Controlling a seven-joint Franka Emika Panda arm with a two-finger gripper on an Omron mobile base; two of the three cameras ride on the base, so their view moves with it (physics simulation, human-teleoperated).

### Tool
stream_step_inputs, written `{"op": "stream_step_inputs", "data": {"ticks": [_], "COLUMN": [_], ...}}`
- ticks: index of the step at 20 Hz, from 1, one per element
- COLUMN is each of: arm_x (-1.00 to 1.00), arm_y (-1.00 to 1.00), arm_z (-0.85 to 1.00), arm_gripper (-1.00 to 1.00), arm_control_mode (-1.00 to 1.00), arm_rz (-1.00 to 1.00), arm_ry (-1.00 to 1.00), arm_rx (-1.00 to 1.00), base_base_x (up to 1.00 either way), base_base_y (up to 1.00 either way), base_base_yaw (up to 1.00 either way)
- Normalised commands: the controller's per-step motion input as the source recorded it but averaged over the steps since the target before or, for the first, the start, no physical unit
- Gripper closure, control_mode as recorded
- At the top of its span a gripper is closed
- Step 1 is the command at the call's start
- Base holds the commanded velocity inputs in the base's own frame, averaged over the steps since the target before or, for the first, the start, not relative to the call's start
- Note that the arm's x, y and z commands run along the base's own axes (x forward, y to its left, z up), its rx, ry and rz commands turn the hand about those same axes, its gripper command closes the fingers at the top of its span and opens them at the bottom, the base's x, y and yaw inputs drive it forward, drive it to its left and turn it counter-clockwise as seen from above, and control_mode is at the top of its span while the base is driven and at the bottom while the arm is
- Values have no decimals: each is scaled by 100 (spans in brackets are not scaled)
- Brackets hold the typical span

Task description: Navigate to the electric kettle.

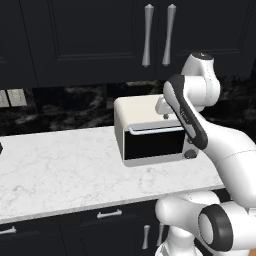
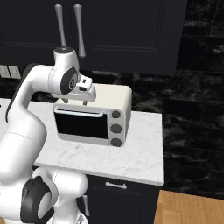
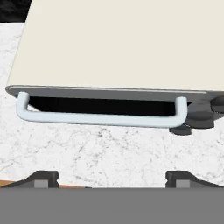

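The electric kettle is out of view; a small dark shape (image 1: 1, 148) at the left edge of the counter is too cut off to identify. My gripper (image 1: 165, 114) (image 2: 75, 103) hangs above the top front of a cream toaster oven (image 1: 150, 132) (image 2: 94, 118), pointing down. In the hand view its two dark fingertips (image 3: 41, 177) stand wide apart, open, with nothing between them, over the oven's top (image 3: 118, 43) and pale door handle (image 3: 100, 118).
The white marble counter (image 1: 60, 170) (image 2: 140, 153) runs left from the oven and ends just right of it, beside a wooden floor (image 2: 192, 208). Dark upper cabinets with metal handles (image 1: 147, 35) hang above. A wall outlet (image 1: 12, 97) sits at the left.
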Motion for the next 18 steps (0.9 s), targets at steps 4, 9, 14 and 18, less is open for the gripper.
{"op": "stream_step_inputs", "data": {"ticks": [4, 9, 14, 18], "arm_x": [0, 0, 0, 0], "arm_y": [0, 0, 0, 0], "arm_z": [0, 0, 0, 0], "arm_gripper": [-100, -100, -100, -100], "arm_control_mode": [100, 100, 100, 100], "arm_rz": [0, 0, 0, 0], "arm_ry": [0, 0, 0, 0], "arm_rx": [0, 0, 0, 0], "base_base_x": [-77, -87, -65, -21], "base_base_y": [0, 0, 2, 41], "base_base_yaw": [3, 1, 0, 3]}}
